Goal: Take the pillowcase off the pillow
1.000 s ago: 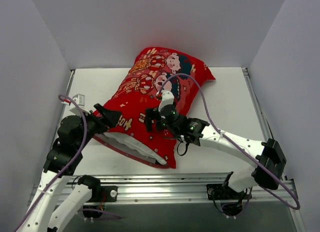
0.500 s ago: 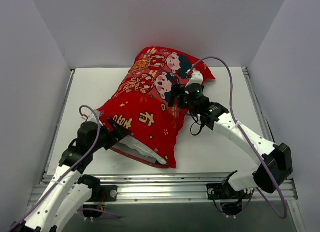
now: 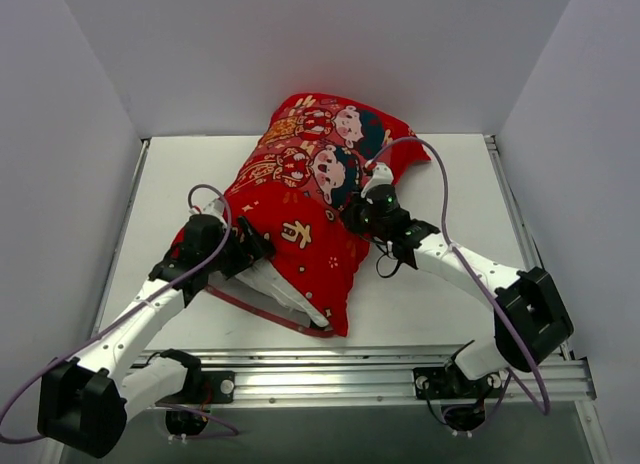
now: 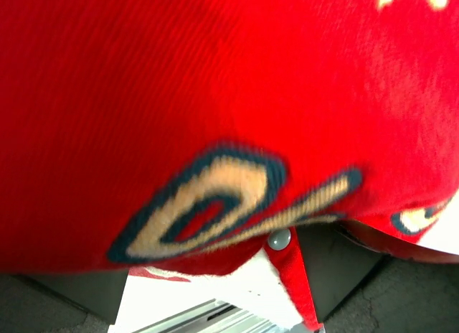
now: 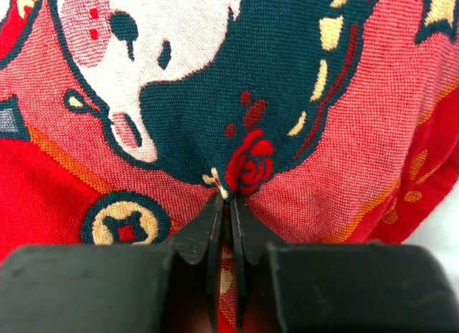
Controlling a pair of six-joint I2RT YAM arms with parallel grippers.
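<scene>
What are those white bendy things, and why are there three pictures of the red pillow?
Those are two robot arms. One picture looks down from above them. The other two come from little cameras on their wrists, so they look very close up. On the white table lies a white pillow inside a red pillowcase with cartoon children. The right gripper pinches a fold of the pillowcase. The left gripper is at the open end, where the pillow peeks out; it is open and grips nothing.
</scene>
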